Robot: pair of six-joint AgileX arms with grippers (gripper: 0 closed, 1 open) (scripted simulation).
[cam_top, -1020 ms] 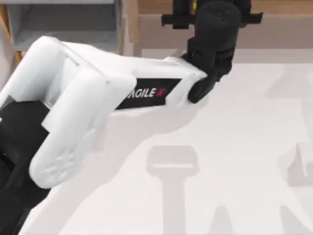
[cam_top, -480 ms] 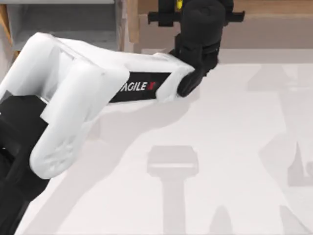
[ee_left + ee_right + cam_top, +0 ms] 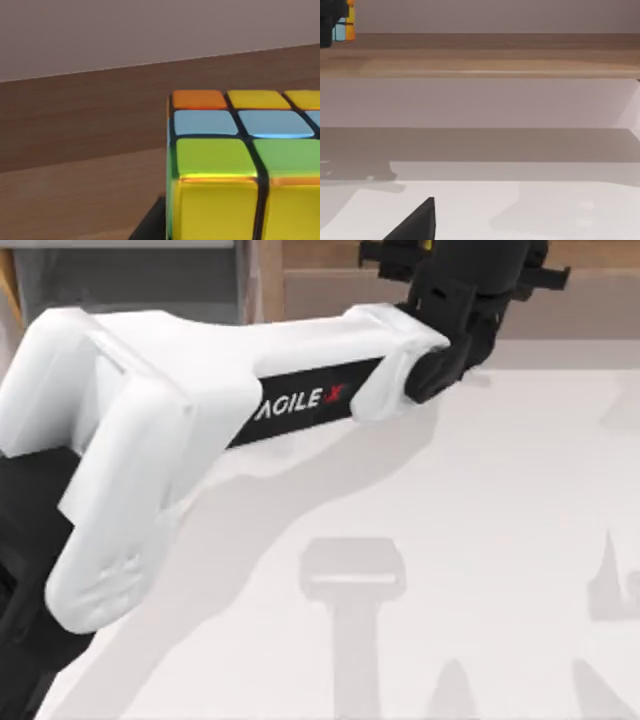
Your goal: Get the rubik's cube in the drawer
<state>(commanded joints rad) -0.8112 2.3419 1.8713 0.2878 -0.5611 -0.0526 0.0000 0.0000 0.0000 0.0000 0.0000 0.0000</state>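
The rubik's cube (image 3: 235, 165) shows orange, yellow, blue and green tiles close up in the left wrist view. A dark finger (image 3: 150, 227) of my left gripper (image 3: 462, 258) lies against its side. In the top view that gripper is at the far edge, over the long wooden shelf (image 3: 330, 295), shut on the cube, of which a yellow sliver (image 3: 428, 244) peeks out. The right wrist view shows the cube (image 3: 345, 27) held above the shelf. The drawer (image 3: 130, 285), grey inside, stands open at the far left, left of the gripper.
The shelf's wooden ledge (image 3: 480, 55) runs along the back of the table. My left arm's white link (image 3: 300, 390) crosses the table's left half. One dark fingertip of the right gripper (image 3: 415, 222) shows over the white tabletop (image 3: 480, 540).
The left gripper swung left along the shelf with the cube, then back right and slightly farther toward the back edge. The cube stayed in its grip.
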